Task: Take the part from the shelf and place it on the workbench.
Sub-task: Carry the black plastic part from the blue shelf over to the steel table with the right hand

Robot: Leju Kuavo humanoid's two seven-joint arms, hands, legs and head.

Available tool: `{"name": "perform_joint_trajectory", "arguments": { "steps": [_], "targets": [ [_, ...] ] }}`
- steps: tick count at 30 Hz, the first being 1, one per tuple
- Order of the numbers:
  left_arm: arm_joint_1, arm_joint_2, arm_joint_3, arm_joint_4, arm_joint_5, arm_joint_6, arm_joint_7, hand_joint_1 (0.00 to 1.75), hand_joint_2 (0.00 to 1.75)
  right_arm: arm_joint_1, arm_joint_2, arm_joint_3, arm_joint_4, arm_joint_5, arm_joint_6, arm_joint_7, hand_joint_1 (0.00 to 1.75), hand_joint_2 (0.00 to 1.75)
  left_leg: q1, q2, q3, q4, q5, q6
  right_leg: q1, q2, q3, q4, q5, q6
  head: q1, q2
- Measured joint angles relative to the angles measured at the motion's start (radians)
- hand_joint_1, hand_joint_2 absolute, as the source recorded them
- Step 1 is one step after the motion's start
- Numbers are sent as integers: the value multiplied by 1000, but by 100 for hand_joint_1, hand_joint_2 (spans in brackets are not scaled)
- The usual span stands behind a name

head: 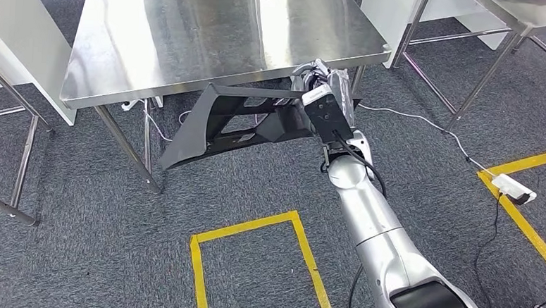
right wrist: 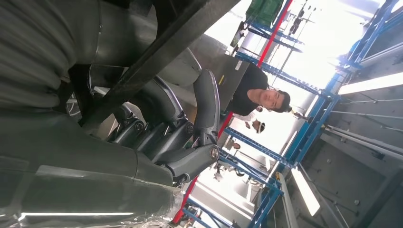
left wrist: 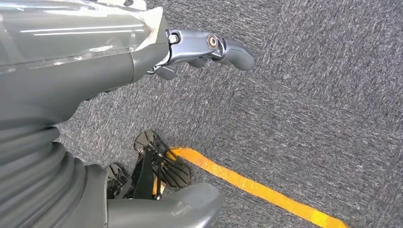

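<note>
A black angular frame-shaped part [head: 229,120] hangs in front of the steel workbench [head: 191,37], below its near edge. My right hand [head: 323,93] grips the part at its right end, just under the bench's front right corner. In the right wrist view the fingers [right wrist: 190,137] curl around a black bar of the part [right wrist: 157,52]. My left hand [left wrist: 199,52] hangs above the grey carpet with its fingers apart and nothing in it.
Bench legs [head: 126,146] stand behind the part. Yellow tape lines [head: 300,251] mark the carpet. A white power strip [head: 512,186] and cables lie at right. Another steel table [head: 524,19] stands at far right. A person [right wrist: 259,97] stands beyond, near blue racks.
</note>
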Motion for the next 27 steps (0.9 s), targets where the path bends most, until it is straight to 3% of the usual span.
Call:
{"name": "perform_joint_trajectory", "arguments": {
  "steps": [2,6,11,18,27],
  "targets": [
    [0,0,0,0,-1,0,0,0,175,-2,0,0,3,-1,0,-1,175,175,1,0,0,0,-1,-9,1,0,0,0,0,0,0,0],
    [0,0,0,0,-1,-1,0,0,175,-5,0,0,6,0,-1,-2,175,175,-1,2,0,0,-2,-14,1,0,0,0,0,0,0,0],
    [0,0,-1,0,-19,0,8,0,175,-24,-2,1,11,48,-35,15,175,175,-7,2,0,1,-2,-14,-3,0,0,0,0,0,0,0],
    [3,0,-1,0,-41,2,14,0,175,-88,-23,2,-50,153,-72,118,175,175,-9,2,-1,3,-2,-13,-6,0,0,0,0,0,0,0],
    [3,0,-12,0,-69,-11,11,0,175,-264,-29,15,-64,230,-72,214,175,175,-8,2,-2,3,-1,-12,-8,0,-1,0,0,0,0,0]
  ]
}}
